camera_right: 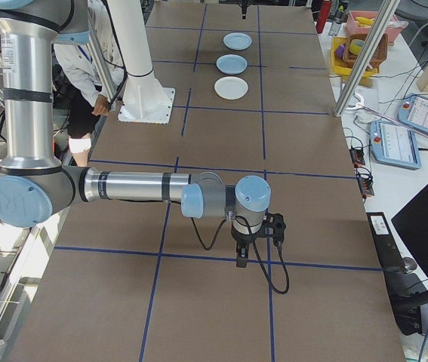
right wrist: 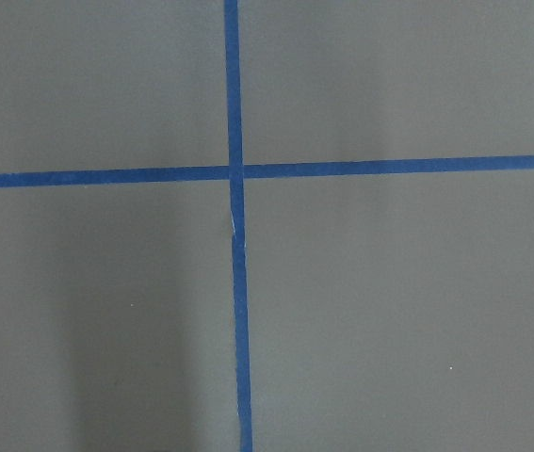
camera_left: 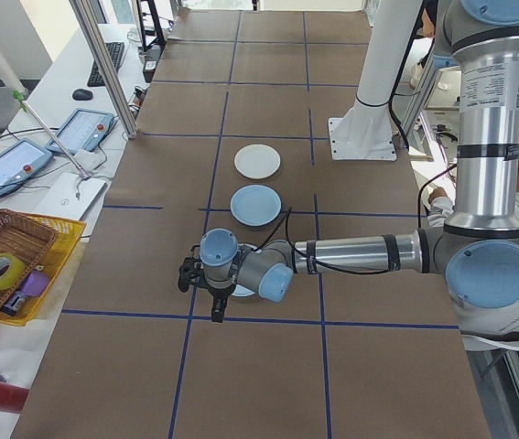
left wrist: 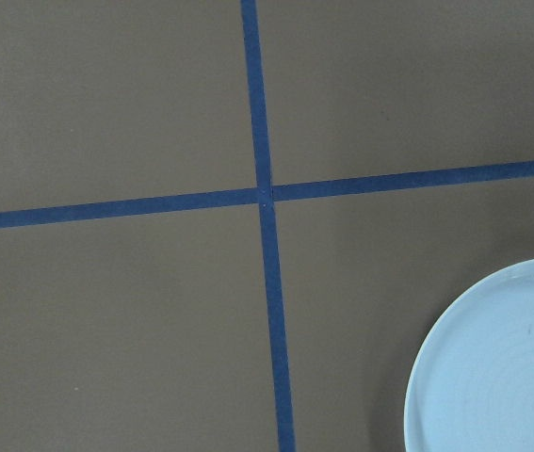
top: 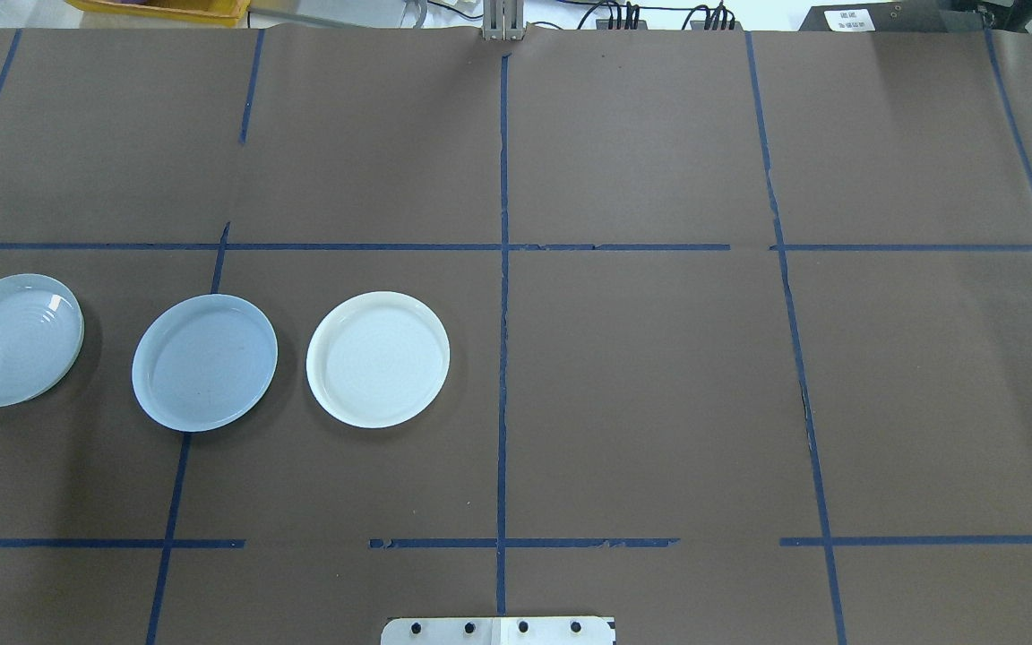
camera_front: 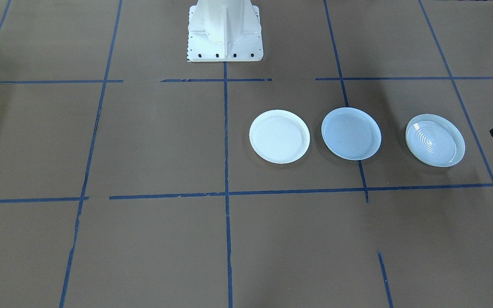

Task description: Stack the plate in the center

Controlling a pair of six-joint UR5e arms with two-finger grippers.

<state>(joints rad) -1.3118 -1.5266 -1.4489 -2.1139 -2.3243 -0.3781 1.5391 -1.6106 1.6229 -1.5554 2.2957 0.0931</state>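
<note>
A brown table (top: 641,376) taped in blue squares carries three plates in a row. The pale blue plate (top: 204,361) sits in the middle, the ringed plate (top: 12,339) at its nine o'clock in the overhead view and the white plate (top: 378,358) at three. The left gripper (camera_left: 206,285) hangs nearest, by the ringed plate; whether either gripper is spread cannot be told.

Even, soft light from above across the brown bench (top: 641,385), every view sharp, colours a touch cool and washed. A glint sits on the ringed plate (camera_front: 435,140), and faint dark shadows hug each plate's edge. A soft vertical shadow band dims the right wrist view's left side.
</note>
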